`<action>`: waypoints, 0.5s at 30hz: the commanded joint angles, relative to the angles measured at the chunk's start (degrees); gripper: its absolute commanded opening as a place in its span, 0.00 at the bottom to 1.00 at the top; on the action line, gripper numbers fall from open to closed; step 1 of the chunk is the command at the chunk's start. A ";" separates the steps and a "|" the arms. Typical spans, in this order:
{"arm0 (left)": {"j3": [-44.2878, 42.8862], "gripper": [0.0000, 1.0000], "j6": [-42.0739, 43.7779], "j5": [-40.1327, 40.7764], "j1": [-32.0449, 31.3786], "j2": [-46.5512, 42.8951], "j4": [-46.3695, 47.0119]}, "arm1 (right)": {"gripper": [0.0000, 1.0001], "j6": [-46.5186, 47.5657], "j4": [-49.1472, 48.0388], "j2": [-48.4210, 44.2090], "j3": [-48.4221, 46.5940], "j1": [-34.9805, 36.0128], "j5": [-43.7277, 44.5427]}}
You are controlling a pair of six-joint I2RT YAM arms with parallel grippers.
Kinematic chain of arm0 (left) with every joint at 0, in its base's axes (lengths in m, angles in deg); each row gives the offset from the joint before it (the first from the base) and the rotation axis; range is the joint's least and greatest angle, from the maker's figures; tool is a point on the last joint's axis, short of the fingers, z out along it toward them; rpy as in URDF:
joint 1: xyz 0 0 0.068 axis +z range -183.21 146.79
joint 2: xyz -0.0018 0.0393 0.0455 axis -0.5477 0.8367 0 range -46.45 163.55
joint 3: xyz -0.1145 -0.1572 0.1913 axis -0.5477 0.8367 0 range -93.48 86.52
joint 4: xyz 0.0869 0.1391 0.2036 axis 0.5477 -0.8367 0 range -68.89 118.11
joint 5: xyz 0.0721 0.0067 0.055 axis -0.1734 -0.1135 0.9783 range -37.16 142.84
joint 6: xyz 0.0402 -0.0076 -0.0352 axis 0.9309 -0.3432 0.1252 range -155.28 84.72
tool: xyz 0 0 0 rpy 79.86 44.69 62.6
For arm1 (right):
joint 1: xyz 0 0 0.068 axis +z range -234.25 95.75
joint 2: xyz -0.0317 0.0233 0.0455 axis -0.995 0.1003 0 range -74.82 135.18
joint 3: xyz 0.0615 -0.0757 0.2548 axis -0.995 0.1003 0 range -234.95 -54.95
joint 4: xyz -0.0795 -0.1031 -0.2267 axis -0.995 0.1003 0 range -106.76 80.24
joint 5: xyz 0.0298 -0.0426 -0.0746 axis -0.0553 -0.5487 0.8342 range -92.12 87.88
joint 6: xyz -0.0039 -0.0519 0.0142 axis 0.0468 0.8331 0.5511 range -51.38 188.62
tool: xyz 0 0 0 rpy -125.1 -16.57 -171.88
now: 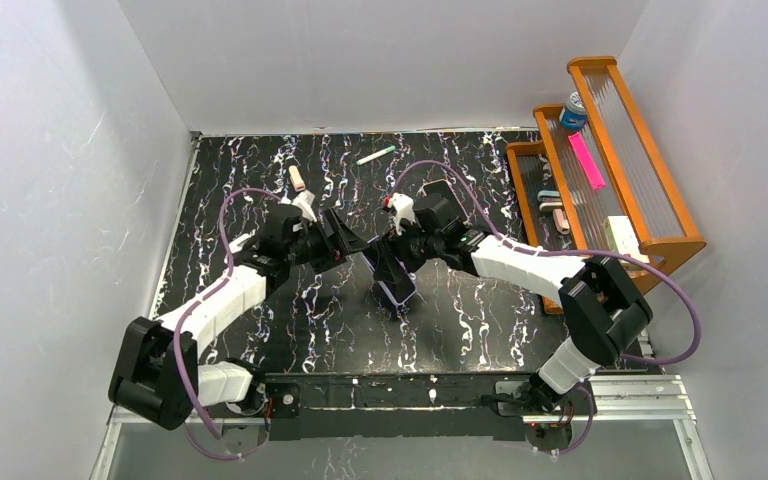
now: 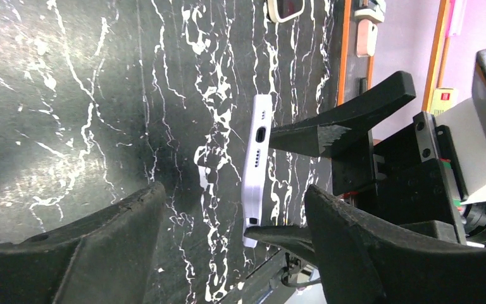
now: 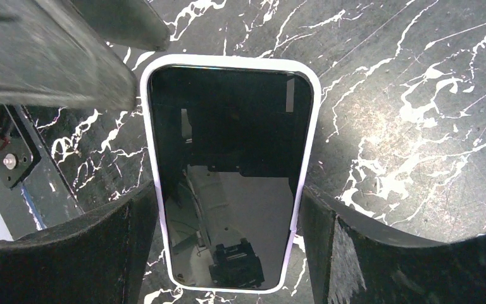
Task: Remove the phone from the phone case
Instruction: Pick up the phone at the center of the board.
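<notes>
The phone [image 3: 228, 126] has a dark screen and sits in a pale lavender phone case [image 3: 313, 126]. My right gripper [image 3: 226, 190] is shut on the case's two long sides and holds it above the marbled table near the middle [image 1: 395, 285]. In the left wrist view the case [image 2: 257, 158] shows edge-on, with its port end facing the camera. My left gripper [image 2: 234, 190] stands open, its fingers spread wide either side of that end and apart from it. One left finger [image 3: 50, 57] lies close by the case's top left corner.
A wooden tiered rack [image 1: 610, 170] at the right holds a pink strip, a blue-capped bottle and small items. A green-white pen [image 1: 375, 155] and a small tube [image 1: 297, 178] lie at the back. White walls enclose the table; a metal rail [image 1: 460, 390] runs along the front.
</notes>
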 commanded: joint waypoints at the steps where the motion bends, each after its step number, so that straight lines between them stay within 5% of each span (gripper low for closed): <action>1: -1.68 0.74 -2.39 -1.97 -1.59 1.64 4.08 | 0.01 0.89 -4.30 -3.63 -3.99 0.40 -2.30; 11: -0.81 0.51 -5.48 -1.75 -3.92 5.82 10.88 | 0.01 0.62 -4.98 -2.79 -6.54 0.75 -4.03; 15: -0.74 0.35 -6.13 -1.12 -4.06 6.40 12.42 | 0.01 0.35 -5.55 -2.68 -6.86 0.75 -4.55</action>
